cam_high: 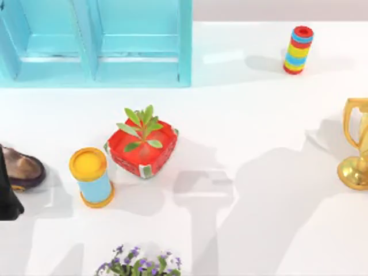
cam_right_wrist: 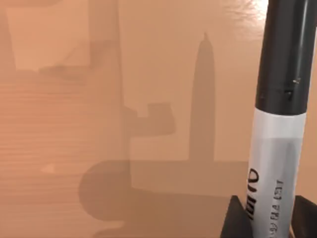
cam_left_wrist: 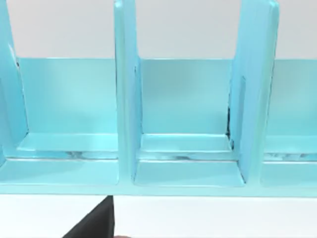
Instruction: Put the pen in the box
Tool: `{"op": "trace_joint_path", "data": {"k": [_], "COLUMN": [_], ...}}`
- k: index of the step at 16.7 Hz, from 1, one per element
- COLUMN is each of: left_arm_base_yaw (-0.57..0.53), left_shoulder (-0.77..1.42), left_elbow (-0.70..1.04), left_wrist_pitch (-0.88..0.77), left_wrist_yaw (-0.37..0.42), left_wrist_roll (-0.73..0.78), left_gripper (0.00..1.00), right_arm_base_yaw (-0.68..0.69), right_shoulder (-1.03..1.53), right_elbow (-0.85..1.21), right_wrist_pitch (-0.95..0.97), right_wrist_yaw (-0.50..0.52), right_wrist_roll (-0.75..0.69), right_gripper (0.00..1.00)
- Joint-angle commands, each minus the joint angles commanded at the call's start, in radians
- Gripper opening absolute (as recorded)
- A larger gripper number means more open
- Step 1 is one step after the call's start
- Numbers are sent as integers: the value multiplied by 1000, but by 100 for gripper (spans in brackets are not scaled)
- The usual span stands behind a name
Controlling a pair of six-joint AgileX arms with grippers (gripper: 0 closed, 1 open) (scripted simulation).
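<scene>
Compartments of the blue box [cam_left_wrist: 188,124] hold nothing. A red planter [cam_high: 142,150] holds a green plant [cam_high: 141,127]. The right wrist view has the right gripper [cam_right_wrist: 267,215] pinching the pen [cam_right_wrist: 275,124]; left fingers: cannot tell.

From overhead, the top camera looks down at a slant on the white table [cam_high: 259,115], with the blue box [cam_high: 95,43] at its far left edge. The left wrist camera faces that same box [cam_left_wrist: 188,124] level and close. The right wrist camera sits very near the pen [cam_right_wrist: 277,129], facing what may be a wooden surface [cam_right_wrist: 74,124].
</scene>
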Motion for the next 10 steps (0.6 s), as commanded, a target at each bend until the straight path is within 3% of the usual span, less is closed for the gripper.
{"op": "trace_joint_path", "data": {"k": [4,9,10], "left_arm_base_yaw": [0,0,0], "left_shoulder": [0,0,0], "left_elbow": [0,0,0], "left_wrist_pitch": [0,0,0], "left_wrist_yaw": [0,0,0], "left_wrist_roll": [0,0,0], "left_gripper": [100,100,100], "right_arm_base_yaw": [-89,-100,-100], "right_shoulder": [-23,-27,-27], "right_elbow": [-87,-94,-94], "right_wrist_pitch": [65,69,69], "right_wrist_yaw": [-10,-11,-11], "right_wrist_roll": [-44,-53,-53], "right_gripper": [0,0,8]}}
